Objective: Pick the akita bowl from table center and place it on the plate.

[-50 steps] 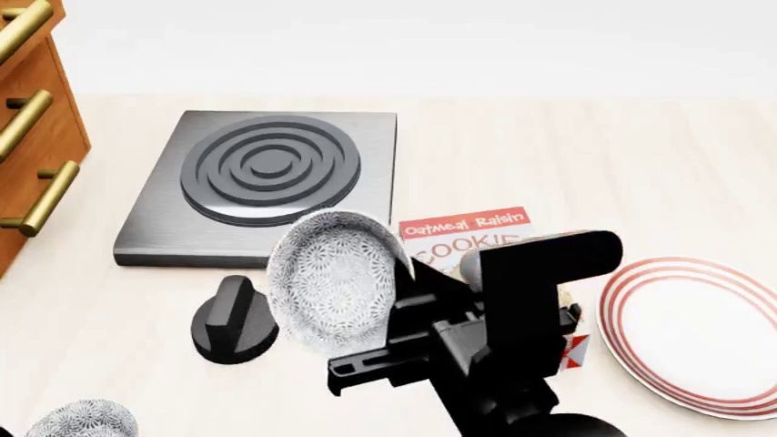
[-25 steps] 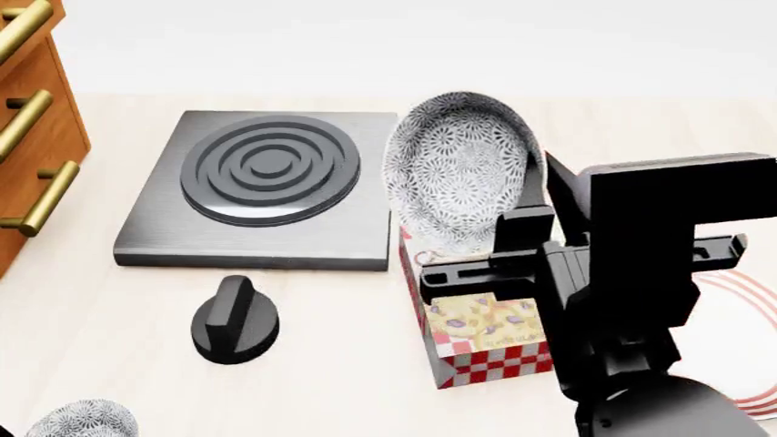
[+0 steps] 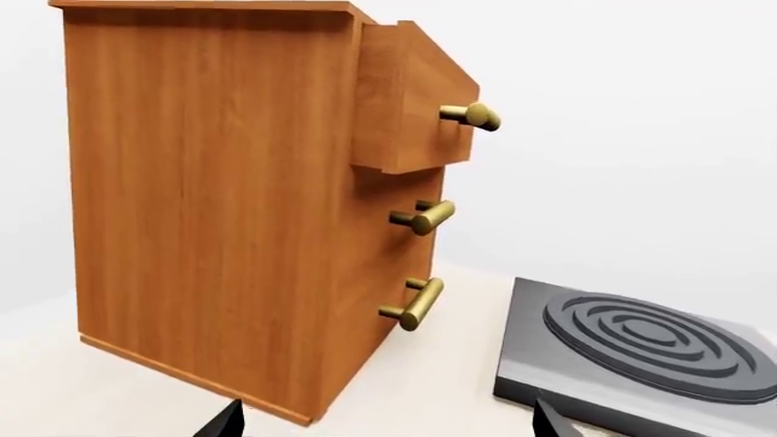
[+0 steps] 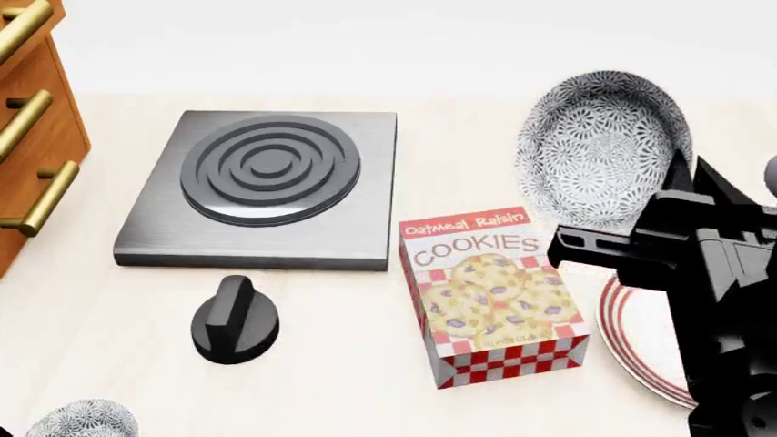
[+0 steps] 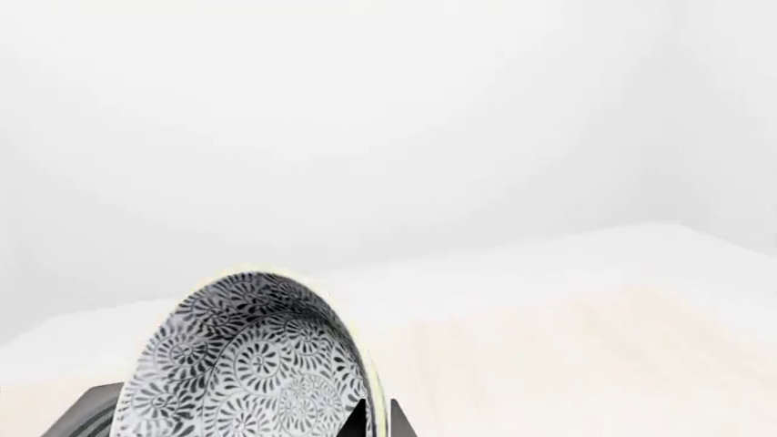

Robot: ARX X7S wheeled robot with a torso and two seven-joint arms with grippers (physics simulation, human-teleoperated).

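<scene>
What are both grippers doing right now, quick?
Left gripper: only the tips of its fingers show; cannot tell if open or shut.
Right gripper: shut on the akita bowl, held tilted in the air.

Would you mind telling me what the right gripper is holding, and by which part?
The right gripper holds the akita bowl by its rim, tilted on edge above the table; the left gripper holds nothing visible.
</scene>
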